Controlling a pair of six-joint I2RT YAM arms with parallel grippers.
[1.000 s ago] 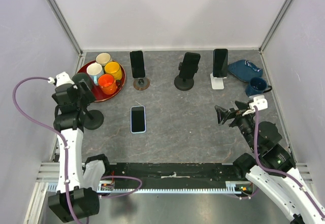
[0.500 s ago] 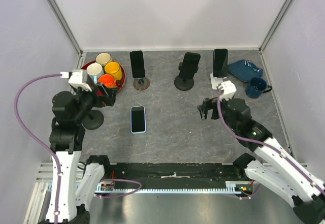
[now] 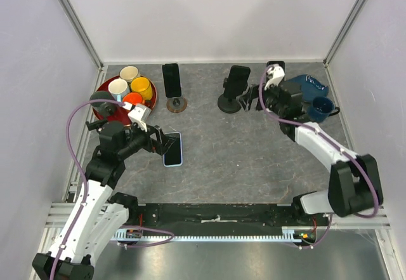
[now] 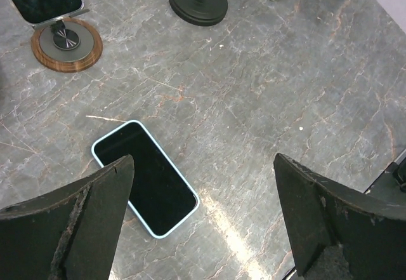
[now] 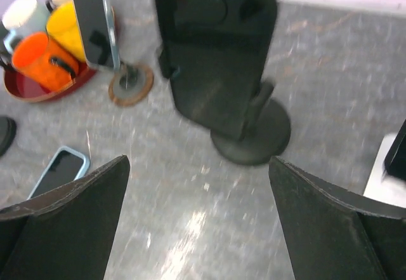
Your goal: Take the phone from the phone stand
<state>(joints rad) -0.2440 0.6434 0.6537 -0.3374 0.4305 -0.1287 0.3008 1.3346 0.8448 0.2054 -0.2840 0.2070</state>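
Observation:
Three phones stand upright at the back: one point(image 3: 171, 79) on a round wooden stand point(image 3: 176, 105), a black one point(image 3: 238, 77) on a black round stand point(image 3: 229, 105), and one point(image 3: 275, 66) on a white stand, partly hidden by my right arm. A phone in a light blue case point(image 3: 172, 150) lies flat on the table. My left gripper point(image 3: 167, 145) is open and empty high above the flat phone point(image 4: 144, 178). My right gripper point(image 3: 250, 98) is open and empty, close in front of the black phone point(image 5: 212, 51) and its base point(image 5: 254, 134).
A red tray point(image 3: 105, 112) with several coloured cups stands at the back left. A blue cloth pouch and a blue mug point(image 3: 321, 108) sit at the back right. A black empty stand point(image 3: 101, 96) shows by my left arm. Walls close in on three sides.
My left gripper has swung right, high above the flat phone. My right arm has reached far back to the black phone stand.

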